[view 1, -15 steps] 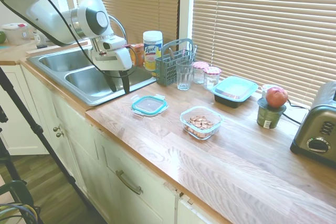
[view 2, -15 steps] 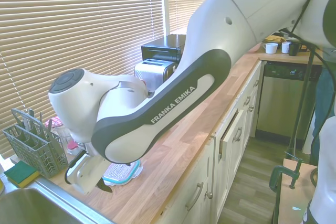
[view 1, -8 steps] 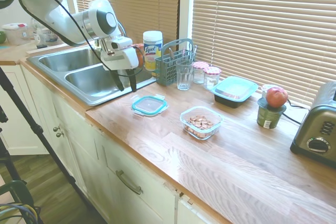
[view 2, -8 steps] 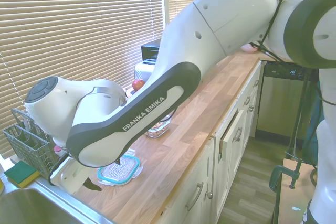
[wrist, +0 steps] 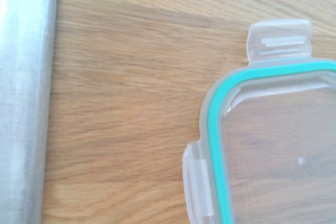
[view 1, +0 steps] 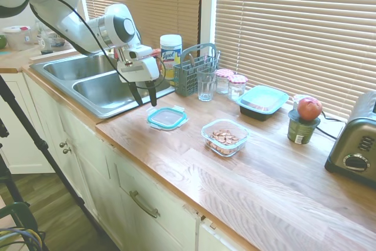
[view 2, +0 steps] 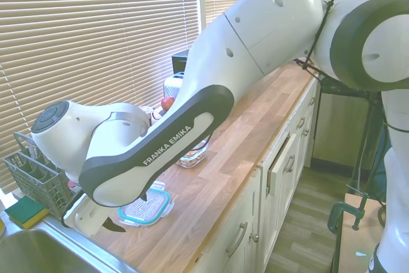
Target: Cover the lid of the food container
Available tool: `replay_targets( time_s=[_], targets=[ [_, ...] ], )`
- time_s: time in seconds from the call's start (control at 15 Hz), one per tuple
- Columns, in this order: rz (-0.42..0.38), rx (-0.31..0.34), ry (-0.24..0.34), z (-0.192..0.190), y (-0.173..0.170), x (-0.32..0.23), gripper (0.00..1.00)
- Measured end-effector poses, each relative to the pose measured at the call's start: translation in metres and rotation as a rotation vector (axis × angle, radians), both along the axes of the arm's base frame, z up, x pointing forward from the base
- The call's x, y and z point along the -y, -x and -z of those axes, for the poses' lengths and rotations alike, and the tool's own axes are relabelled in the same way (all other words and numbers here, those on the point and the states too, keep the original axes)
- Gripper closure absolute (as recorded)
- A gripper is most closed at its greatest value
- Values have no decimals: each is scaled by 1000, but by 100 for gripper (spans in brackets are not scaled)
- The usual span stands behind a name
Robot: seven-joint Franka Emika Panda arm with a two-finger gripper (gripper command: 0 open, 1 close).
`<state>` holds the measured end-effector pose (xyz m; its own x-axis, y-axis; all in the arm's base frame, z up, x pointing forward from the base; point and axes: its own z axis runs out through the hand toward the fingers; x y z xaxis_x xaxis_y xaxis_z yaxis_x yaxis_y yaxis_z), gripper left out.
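**Pincer hangs over the sink edge beside the loose lid**

A kitchen with slatted blinds behind a wooden worktop (view 1: 276,168) and pale cabinets below. At the left of the first exterior view sits a steel double sink (view 1: 88,83). Above its near corner, where steel meets wood, hangs the pincer (view 1: 144,94), its two dark fingers pointing down and spread apart with nothing between them. Just right of it the lid (view 1: 167,117), clear with a teal rim and side tabs, lies flat on the wood. Behind stand a Lysol canister (view 1: 170,56), a grey cutlery basket (view 1: 194,70), a drinking glass (view 1: 206,83) and two small jars with checked tops (view 1: 230,82). Further right, apart from the lid, the food container (view 1: 225,137) stands open with brown nuts inside. Beyond it are a larger dark tray with a teal top (view 1: 262,101), a can with a red apple on it (view 1: 305,121), and a toaster (view 1: 356,144) at the right edge.

The second exterior view, from the opposite side, is largely filled by the arm. It adds a yellow-green sponge (view 2: 24,211) beside the basket (view 2: 35,174), and shows the lid (view 2: 145,206) below the arm; the food container (view 2: 193,153) is mostly hidden behind it.

The wrist view alone gives close detail: one corner of the lid (wrist: 273,150) with two clear tabs, bare wood grain, and the sink's steel rim (wrist: 26,98) along one side.
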<state>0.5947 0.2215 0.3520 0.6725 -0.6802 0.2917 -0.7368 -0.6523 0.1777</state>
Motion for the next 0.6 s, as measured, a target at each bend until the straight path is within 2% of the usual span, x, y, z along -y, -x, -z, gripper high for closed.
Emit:
replay_targets(
  time_s=[0.6],
  targets=[
    [26,-20,20,20,-14,16,0]
  ],
)
